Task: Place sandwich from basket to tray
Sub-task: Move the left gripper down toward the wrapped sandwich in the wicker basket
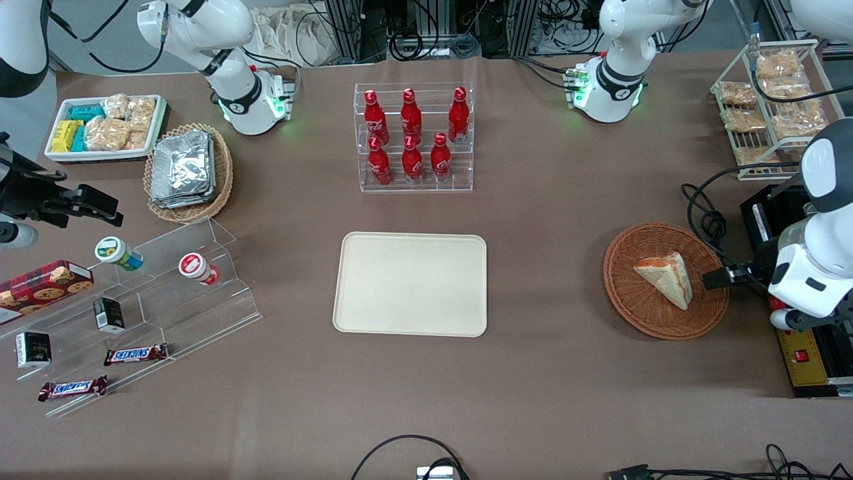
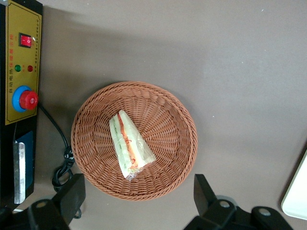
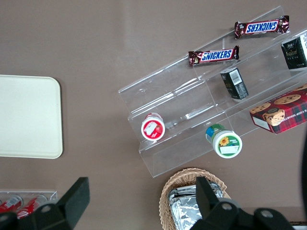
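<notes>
The sandwich (image 1: 666,279), a wrapped cream wedge with an orange-red stripe, lies in the round reddish-brown basket (image 1: 626,300) toward the working arm's end of the table. In the left wrist view the sandwich (image 2: 130,146) lies near the middle of the basket (image 2: 182,124). My gripper (image 1: 714,277) hovers above the basket's rim on the side toward the working arm's end. It is open and empty (image 2: 139,196), its fingers (image 2: 72,191) spread wide, apart from the sandwich. The cream-beige tray (image 1: 410,283) lies bare at the table's middle and also shows in the right wrist view (image 3: 29,115).
A black control box with a yellow panel (image 1: 810,353) and a coiled cable (image 1: 706,220) lie beside the basket. A clear rack of red bottles (image 1: 413,137) stands farther from the camera than the tray. A wire rack of bagged snacks (image 1: 766,107) stands near the working arm's base.
</notes>
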Controlling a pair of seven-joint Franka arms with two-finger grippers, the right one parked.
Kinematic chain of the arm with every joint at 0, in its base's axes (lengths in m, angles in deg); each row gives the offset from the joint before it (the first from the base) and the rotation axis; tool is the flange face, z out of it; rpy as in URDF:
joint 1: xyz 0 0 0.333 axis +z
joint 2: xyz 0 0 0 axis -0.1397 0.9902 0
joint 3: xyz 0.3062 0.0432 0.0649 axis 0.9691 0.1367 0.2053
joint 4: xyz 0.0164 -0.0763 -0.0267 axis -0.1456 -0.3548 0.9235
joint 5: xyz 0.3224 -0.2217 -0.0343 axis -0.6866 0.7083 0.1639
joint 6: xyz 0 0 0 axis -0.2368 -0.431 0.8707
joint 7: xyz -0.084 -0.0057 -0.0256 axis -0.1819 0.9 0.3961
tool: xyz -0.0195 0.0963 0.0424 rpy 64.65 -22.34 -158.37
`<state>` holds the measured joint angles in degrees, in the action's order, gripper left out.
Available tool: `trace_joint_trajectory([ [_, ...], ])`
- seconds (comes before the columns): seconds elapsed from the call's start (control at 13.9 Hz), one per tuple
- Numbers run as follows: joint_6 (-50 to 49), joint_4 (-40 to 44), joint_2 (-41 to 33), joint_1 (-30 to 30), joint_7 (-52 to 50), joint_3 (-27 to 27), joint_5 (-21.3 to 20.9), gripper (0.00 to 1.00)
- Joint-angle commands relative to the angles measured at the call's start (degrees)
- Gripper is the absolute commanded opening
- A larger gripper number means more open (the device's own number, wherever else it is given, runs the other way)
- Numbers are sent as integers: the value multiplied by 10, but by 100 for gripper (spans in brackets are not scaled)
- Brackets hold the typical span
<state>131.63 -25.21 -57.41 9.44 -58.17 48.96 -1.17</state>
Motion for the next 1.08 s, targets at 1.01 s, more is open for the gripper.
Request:
trace_joint_trajectory([
  [1.01,221,-275,-53,51,-168,2,-3,99],
])
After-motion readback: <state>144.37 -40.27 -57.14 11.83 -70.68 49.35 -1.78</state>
